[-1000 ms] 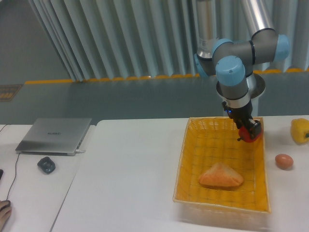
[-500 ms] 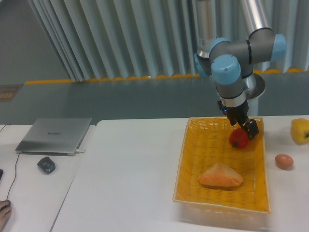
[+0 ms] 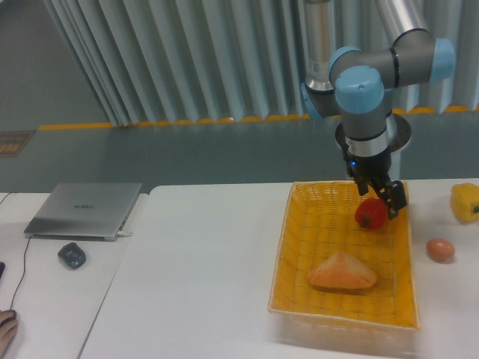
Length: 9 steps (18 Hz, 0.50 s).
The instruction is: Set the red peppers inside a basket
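Taking the basket [image 3: 299,247] as our landmark, we see a closed grey laptop [image 3: 84,209] far off to its left on the white surface [image 3: 202,277], with a small dark mouse [image 3: 72,255] just in front of the laptop. Inside the basket, near its front, lies an orange triangular pastry [image 3: 342,272]. Over the basket's back right corner we find the gripper [image 3: 384,200], pointing down, and the red pepper [image 3: 370,214] sits just below and left of its tip, within the basket's outline; the jaws are open and have let it go. Right of the basket, an orange-brown egg-shaped ball [image 3: 440,250] rests on the surface, with a yellow pepper [image 3: 465,203] behind it.
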### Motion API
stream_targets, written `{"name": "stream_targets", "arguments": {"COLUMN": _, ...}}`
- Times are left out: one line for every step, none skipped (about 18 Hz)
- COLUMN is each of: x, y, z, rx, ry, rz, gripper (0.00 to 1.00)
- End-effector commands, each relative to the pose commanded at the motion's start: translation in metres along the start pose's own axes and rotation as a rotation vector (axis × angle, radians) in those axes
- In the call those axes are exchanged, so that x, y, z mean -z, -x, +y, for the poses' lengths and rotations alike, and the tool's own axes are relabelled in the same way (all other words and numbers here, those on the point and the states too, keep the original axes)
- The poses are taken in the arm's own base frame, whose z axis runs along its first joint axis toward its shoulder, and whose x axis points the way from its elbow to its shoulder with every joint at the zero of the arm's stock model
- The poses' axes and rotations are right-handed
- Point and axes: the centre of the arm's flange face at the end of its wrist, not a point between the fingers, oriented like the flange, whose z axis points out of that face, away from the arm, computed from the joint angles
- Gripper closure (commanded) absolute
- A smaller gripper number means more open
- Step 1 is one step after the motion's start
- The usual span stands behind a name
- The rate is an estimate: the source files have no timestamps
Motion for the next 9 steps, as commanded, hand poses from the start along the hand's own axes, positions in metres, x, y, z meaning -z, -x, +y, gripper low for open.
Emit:
{"name": "stream_targets", "arguments": {"x": -0.001, "y": 0.013, "z": 0.014, "rx": -0.033, "ry": -0.005, "rz": -0.001, "gripper": 0.0}}
{"name": "stream_targets", "arguments": {"x": -0.003, "y": 0.019, "z": 0.023, "rx": -0.073, "ry": -0.01, "rz": -0.006, "gripper": 0.0}}
{"name": "stream_targets", "arguments": {"x": -0.001, "y": 0.026, "z": 0.034, "rx": -0.149, "ry": -0.014, "rz": -0.022, "gripper": 0.0}}
{"name": "stream_targets", "arguments": {"x": 0.004, "y": 0.036, "z": 0.044, "rx": -0.171, "ry": -0.032, "rz": -0.053, "gripper": 0.0}}
{"name": "stream_targets", "arguments": {"x": 0.002, "y": 0.046, "z": 0.053, "rx": -0.174, "ry": -0.069, "rz": -0.06, "gripper": 0.0}}
{"name": "stream_targets", "arguments": {"x": -0.001, "y": 0.059, "z": 0.07, "rx": -0.176, "ry": -0.114, "rz": -0.066, "gripper": 0.0}}
{"name": "stream_targets", "arguments": {"x": -0.005, "y": 0.068, "z": 0.078, "rx": -0.209, "ry": -0.122, "rz": -0.066, "gripper": 0.0}}
{"name": "stream_targets", "arguments": {"x": -0.008, "y": 0.074, "z": 0.085, "rx": -0.255, "ry": -0.12, "rz": -0.068, "gripper": 0.0}}
{"name": "stream_targets", "arguments": {"x": -0.01, "y": 0.079, "z": 0.093, "rx": -0.296, "ry": -0.116, "rz": -0.07, "gripper": 0.0}}
